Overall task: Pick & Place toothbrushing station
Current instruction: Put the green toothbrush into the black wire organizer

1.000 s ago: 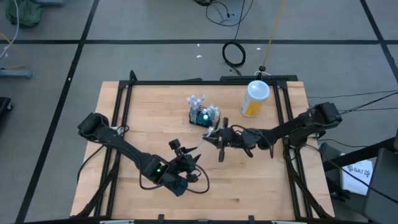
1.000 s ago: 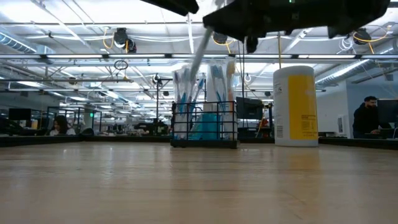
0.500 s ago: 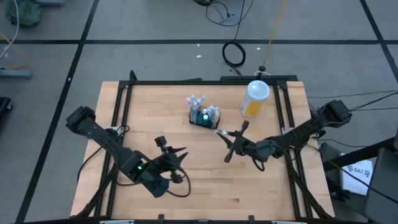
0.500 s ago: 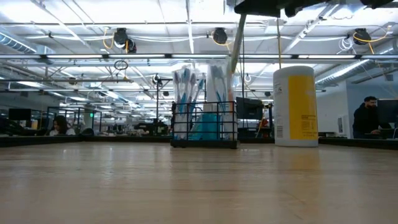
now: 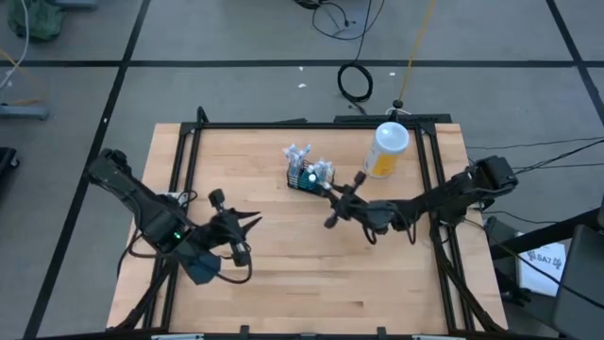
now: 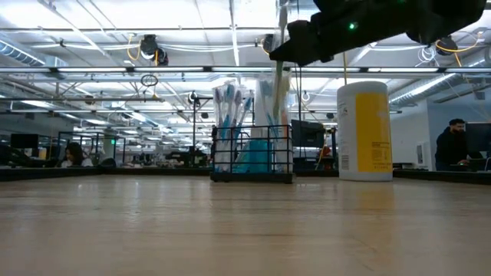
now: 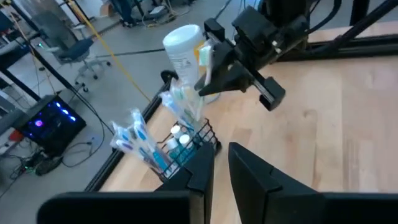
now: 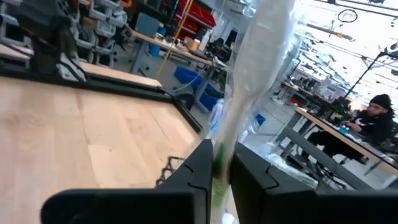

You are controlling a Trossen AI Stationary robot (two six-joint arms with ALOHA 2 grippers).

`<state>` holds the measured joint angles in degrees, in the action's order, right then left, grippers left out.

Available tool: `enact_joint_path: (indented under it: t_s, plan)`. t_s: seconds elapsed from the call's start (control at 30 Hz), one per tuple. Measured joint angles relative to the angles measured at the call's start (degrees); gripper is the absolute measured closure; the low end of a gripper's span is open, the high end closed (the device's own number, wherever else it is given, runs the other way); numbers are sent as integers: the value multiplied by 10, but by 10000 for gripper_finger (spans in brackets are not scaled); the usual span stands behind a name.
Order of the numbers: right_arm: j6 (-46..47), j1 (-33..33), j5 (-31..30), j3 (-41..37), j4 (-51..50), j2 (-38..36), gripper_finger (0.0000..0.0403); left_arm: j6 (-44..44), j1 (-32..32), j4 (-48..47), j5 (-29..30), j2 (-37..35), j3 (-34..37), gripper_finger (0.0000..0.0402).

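Note:
The toothbrushing station (image 5: pixel 310 176), a black wire caddy (image 6: pixel 252 153), stands on its base at the far middle of the table, with several wrapped toothbrushes upright in it. My right gripper (image 5: pixel 335 198) hovers just right of and above the caddy, shut on a wrapped toothbrush (image 6: pixel 282 31) with its own fingers (image 8: pixel 205 168) around it. My left gripper (image 5: pixel 253 222) is at the near left, well away from the caddy; its fingers (image 7: pixel 205 174) stand nearly together with nothing between them. My right gripper pinches the toothbrush's green handle (image 8: pixel 219 158), inside its clear wrapper, between the two fingers. The fingers come level from the table's right side and lie across the brush. The brush stands about upright, lifted clear, over the caddy's right end.
A yellow bottle with a white lid (image 5: pixel 387 151) stands at the far right, close behind my right arm. A black frame (image 5: pixel 189 151) runs round the table. Bare wood lies in front of the caddy and between the arms.
My left gripper has drawn back toward the table's left edge, risen, and its fingers have closed from wide apart. My right gripper has rolled its wrist, swung out toward the near right and come back to the caddy; the toothbrush has gone from leaning to upright.

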<state>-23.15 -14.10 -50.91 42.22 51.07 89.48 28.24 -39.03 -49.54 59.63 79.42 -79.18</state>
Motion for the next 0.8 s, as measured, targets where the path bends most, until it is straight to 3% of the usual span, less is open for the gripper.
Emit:
enact_joint_path:
  t_s: [0.27,0.5,0.73,0.8]
  plan:
    - [43,20,-2,0,-35,7,371,23,-1,-17,-31,4,0,350]
    - [69,22,-44,0,-49,7,377,22,-1,-17,-32,4,0,350]
    - [170,41,-40,0,-103,7,370,23,0,-17,-32,4,0,350]
    - [209,54,-11,0,-133,7,373,24,0,-17,-32,4,0,350]
